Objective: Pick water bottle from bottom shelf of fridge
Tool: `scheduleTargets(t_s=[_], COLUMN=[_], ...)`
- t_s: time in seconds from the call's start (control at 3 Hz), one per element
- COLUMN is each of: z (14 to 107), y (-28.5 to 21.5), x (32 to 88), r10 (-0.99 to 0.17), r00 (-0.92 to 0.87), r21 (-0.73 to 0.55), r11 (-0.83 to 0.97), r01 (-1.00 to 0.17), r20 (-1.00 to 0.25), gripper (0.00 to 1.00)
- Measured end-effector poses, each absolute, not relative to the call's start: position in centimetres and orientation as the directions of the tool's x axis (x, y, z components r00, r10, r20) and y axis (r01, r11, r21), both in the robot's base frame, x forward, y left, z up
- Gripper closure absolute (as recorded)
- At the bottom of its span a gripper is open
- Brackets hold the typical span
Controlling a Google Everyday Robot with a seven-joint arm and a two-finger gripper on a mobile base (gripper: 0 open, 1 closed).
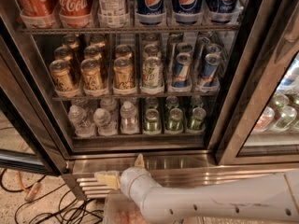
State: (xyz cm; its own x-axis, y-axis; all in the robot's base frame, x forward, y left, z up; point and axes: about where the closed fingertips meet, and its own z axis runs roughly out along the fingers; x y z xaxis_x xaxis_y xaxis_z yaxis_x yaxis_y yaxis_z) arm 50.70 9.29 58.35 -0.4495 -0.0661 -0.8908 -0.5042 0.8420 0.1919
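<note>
On bottom shelf (140, 136), left lanes, the water bottle (129, 118) stands upright and untouched among other bottles (78, 121); green cans (175, 119) are just to the right. We're at approach only. Tool (122, 171) sits low at the fridge (230, 125) grille (196, 172), below the shelf, fingers spread wide, empty. Left: rise, reach in, grasp, withdraw. We expect the rail and neighbouring bottles to crowd the grasp.

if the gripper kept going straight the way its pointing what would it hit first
Probably the steel base grille of the fridge. The gripper, fingers apart, sits low in front of it, pointing up-left, under the bottom shelf. Depth is unclear, but the water bottles look above that line.
</note>
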Motion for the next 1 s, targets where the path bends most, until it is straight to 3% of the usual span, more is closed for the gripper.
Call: scheduleTargets(t_s=[1.0], z=[59.2], y=[9.3], x=[53.5], r10=[-0.026], r00=[-0.326], r21=[0.114], r11=[0.908], r01=[-0.403], r20=[-0.945], gripper=[0.0])
